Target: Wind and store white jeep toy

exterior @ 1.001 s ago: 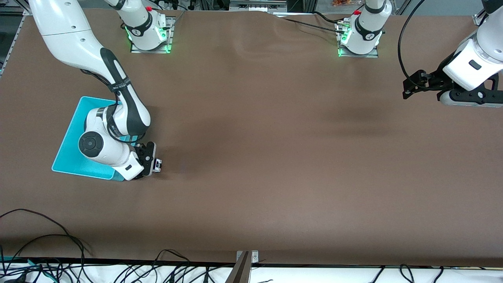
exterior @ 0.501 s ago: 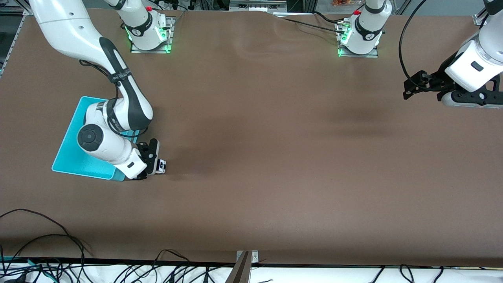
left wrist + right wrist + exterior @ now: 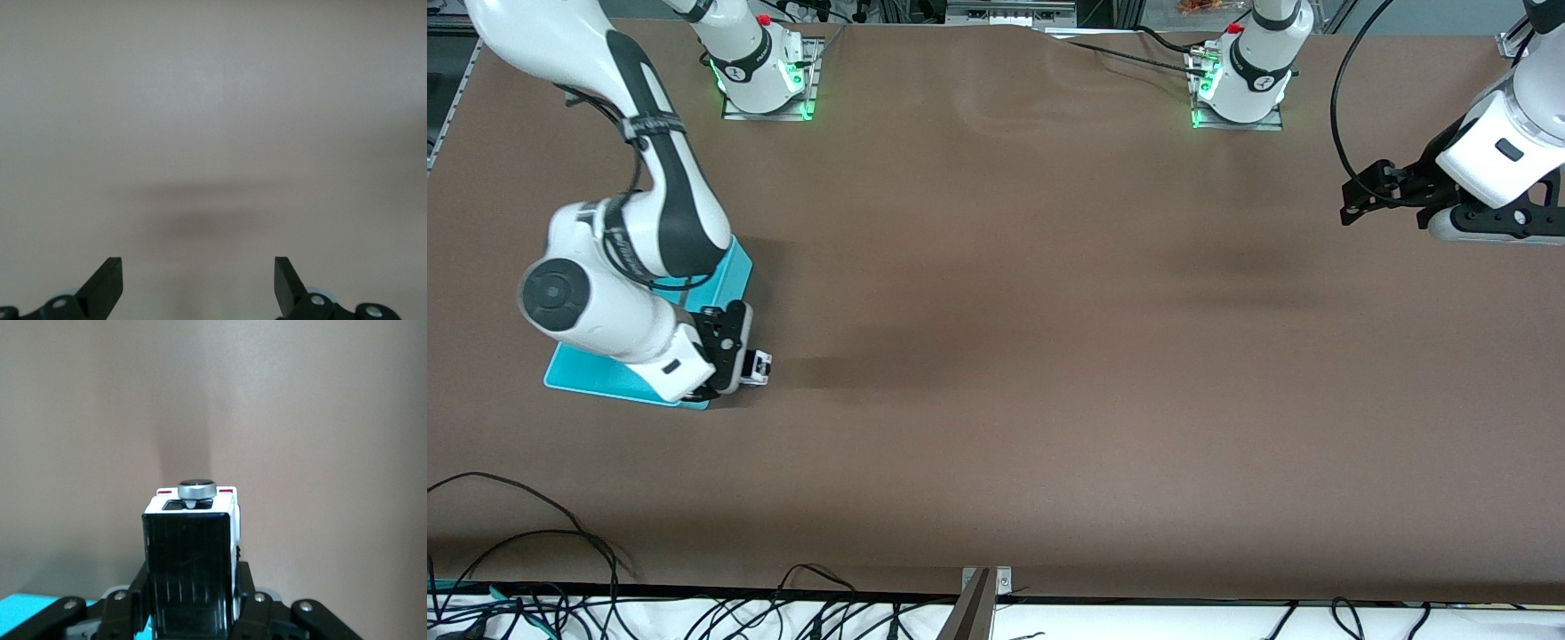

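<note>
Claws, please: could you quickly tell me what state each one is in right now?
Left claw: open, empty, over bare table.
Right claw: shut on the jeep, at the bin's edge.

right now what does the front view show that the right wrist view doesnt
Only the front view shows the whole table, most of the cyan bin, both arm bases, cables along the table edge, and the left gripper open, waiting over the left arm's end of the table.

Only the right wrist view shows the jeep's black roof and the round silver knob at its end.

Both show the right gripper shut on the jeep, beside the bin's corner.
</note>
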Controlling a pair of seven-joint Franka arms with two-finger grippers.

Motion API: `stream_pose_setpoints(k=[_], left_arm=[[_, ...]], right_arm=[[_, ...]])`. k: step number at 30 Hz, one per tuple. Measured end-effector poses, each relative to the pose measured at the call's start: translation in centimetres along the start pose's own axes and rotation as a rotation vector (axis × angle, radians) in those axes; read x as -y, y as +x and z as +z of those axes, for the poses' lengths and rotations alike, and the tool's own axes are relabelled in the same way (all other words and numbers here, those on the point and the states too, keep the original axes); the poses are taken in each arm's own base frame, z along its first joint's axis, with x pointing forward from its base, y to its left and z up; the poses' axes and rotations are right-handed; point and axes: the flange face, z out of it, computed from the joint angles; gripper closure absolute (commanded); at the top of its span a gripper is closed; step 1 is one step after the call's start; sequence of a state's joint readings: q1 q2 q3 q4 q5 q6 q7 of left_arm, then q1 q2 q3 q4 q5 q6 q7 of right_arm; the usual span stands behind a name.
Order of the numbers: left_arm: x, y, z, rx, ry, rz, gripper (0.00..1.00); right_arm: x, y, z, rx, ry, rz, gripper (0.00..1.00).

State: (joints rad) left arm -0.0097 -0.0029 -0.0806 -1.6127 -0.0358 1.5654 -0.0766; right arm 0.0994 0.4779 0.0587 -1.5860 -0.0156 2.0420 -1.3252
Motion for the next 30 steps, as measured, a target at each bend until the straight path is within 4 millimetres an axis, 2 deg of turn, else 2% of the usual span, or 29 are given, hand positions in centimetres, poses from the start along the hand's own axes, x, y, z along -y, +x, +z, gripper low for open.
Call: stream_pose_setpoints(k=[6,15,22,30], left_arm=[[0.1,0.0,-0.1,-0.003,0.000,-0.001,0.00],[0.1,0.0,-0.2,-0.003,0.000,-0.002,0.00],[0.2,0.0,-0.2,-0.003,-0.001,-0.003,0.00],[0.2,0.0,-0.2,-0.003,-0.001,-0.004,0.00]], right_arm=[[0.4,-3.2,-2.4,0.027,0.037,0.044,0.84],[2.0,-6.9,-3.8,0.053,0.080,0.098,0.84],[5.1,-10.4,-1.7,0.062,0.110,0.090,0.84],[9.0,-15.5,3.5,0.060,0.117,0.042,0.84]])
